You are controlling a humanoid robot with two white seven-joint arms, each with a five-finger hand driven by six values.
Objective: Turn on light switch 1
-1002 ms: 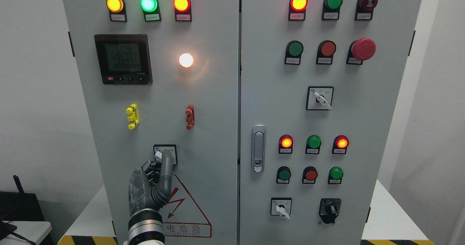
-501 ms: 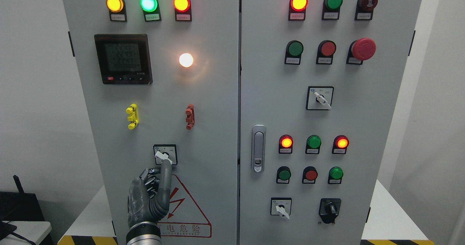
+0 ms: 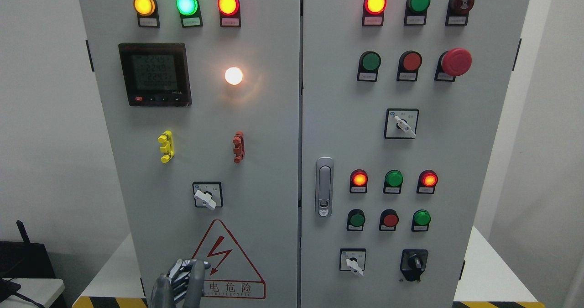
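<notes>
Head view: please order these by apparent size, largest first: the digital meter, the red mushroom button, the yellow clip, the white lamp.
1. Digital meter
2. Red mushroom button
3. Yellow clip and white lamp: too close to rank, since the lamp's glow blurs its edge.

White-handled rotary light switch 1 points down-right, lower left door.

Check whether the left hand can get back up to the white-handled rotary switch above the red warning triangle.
Probably yes: the left hand sits low at the panel's bottom edge, directly below the white-handled rotary switch, with only flat grey door between them.
</notes>
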